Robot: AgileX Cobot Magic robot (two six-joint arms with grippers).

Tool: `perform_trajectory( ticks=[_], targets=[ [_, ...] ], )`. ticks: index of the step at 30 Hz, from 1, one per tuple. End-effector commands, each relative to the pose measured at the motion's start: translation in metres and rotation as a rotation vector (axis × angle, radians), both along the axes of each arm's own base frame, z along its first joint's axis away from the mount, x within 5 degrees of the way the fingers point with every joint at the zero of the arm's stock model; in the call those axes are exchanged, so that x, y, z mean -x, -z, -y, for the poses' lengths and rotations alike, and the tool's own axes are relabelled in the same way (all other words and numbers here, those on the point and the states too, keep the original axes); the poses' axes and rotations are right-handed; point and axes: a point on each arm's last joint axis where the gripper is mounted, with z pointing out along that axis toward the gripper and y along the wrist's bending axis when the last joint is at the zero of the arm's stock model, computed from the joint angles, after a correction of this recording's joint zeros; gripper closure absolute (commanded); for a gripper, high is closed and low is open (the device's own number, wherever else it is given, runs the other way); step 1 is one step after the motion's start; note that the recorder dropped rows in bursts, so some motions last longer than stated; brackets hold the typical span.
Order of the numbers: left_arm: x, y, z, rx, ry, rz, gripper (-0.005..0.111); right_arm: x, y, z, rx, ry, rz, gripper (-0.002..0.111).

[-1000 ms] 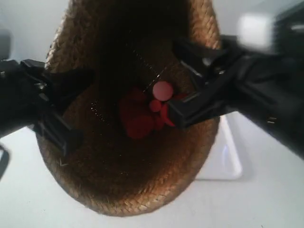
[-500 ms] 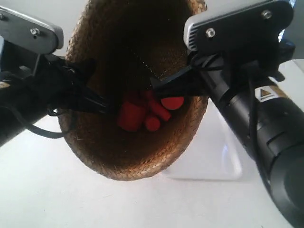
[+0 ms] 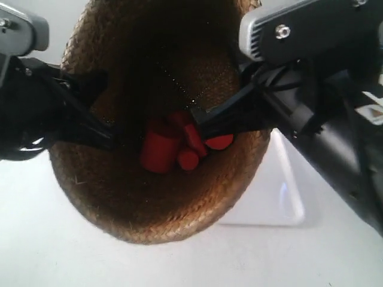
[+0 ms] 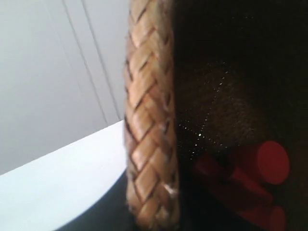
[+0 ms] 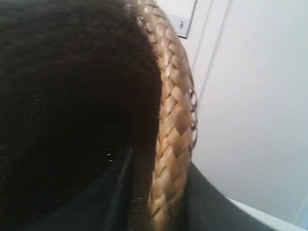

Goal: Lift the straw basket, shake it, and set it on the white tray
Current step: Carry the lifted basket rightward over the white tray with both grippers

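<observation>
While both arms hold it off the table, the basket [image 3: 155,203] fills the centre of the exterior view, its mouth tipped toward the camera. Nearest the lens, the arm at the exterior view's left [image 3: 36,113] and the arm at the exterior view's right [image 3: 323,101] each reach onto the braided rim. In the left wrist view the left gripper [image 4: 150,211] sits on the rim, with one dark finger showing outside the braid. In the right wrist view the right gripper [image 5: 161,202] has a black finger on either side, so both look clamped on the basket. Deeper inside, several red pegs [image 3: 158,149] lie heaped against the lower wall. Beyond, at lower right, one corner of the tray [image 3: 281,197] shows flat on the pale table [image 3: 48,251], partly hidden by the basket. The step in hand seems to be the shake. It would go best with short, matched strokes from both arms, firm pinches, and the mouth tipped no further so the pegs stay in. After that the base should be squared over the tray before lowering. A warning-triangle label [image 3: 374,113] on the right-hand arm and a small wall plate [image 5: 180,24] are too blurred to read.
</observation>
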Motion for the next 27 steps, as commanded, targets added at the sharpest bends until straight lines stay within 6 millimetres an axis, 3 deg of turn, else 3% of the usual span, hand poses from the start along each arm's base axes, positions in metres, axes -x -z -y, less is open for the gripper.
perform_trajectory(
  ticks=[1,2,3,5,6,8,9,17,25,27],
  targets=[
    [0.055,-0.033,-0.003,0.015,0.278,0.156,0.107,0.061,-0.030,-0.002,-0.071,-0.329,0.090,0.108],
    [0.060,-0.033,-0.002,0.015,0.293,0.173,0.107,0.069,-0.029,-0.007,-0.080,-0.387,0.112,0.108],
    [0.055,-0.027,-0.004,-0.011,0.207,0.190,0.107,0.064,-0.021,-0.010,-0.061,-0.308,0.179,0.108],
    [0.027,-0.011,-0.006,-0.034,-0.114,0.183,0.107,0.037,-0.006,-0.009,-0.079,-0.024,0.238,0.108],
    [0.013,-0.005,-0.004,-0.085,-0.193,0.176,0.107,0.012,0.008,-0.013,-0.024,0.073,0.206,0.108],
    [-0.001,0.004,0.008,-0.132,-0.130,0.099,0.107,-0.014,0.022,-0.022,0.047,0.052,0.093,0.108],
    [0.000,0.005,0.012,-0.137,-0.081,0.081,0.107,-0.016,0.025,-0.024,0.044,0.035,0.047,0.108],
    [0.015,-0.001,0.007,-0.072,-0.030,0.086,0.107,0.003,0.009,-0.010,0.004,-0.045,0.031,0.108],
    [0.014,-0.001,0.006,-0.048,-0.033,0.071,0.107,0.001,0.014,-0.009,0.052,-0.022,-0.001,0.108],
    [0.019,-0.004,0.004,-0.079,-0.028,0.081,0.107,0.008,0.009,-0.007,0.074,-0.028,0.004,0.108]
  ],
)
